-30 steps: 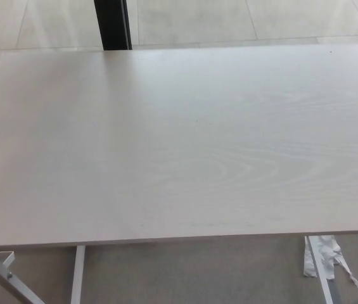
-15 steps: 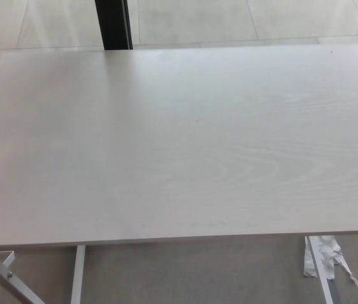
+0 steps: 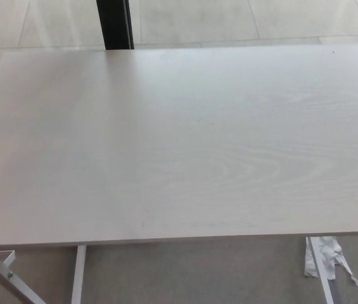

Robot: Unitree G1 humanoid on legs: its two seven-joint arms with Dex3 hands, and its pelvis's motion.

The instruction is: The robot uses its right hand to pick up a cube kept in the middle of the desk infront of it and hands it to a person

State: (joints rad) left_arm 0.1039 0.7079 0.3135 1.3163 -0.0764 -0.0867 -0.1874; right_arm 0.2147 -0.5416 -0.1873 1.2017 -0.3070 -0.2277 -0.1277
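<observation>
Pale wood-grain desk (image 3: pixel 185 145) on white legs (image 3: pixel 77 273) over tiled floor (image 3: pixel 191 19), neither hand in view.

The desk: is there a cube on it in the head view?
No, the desk shows only its bare pale wood top, with no cube and no robot hand anywhere in the picture.

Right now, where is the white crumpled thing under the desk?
In the head view, the crumpled white material lies on the floor at lower right, below the desk's near edge, beside a white leg.
</observation>
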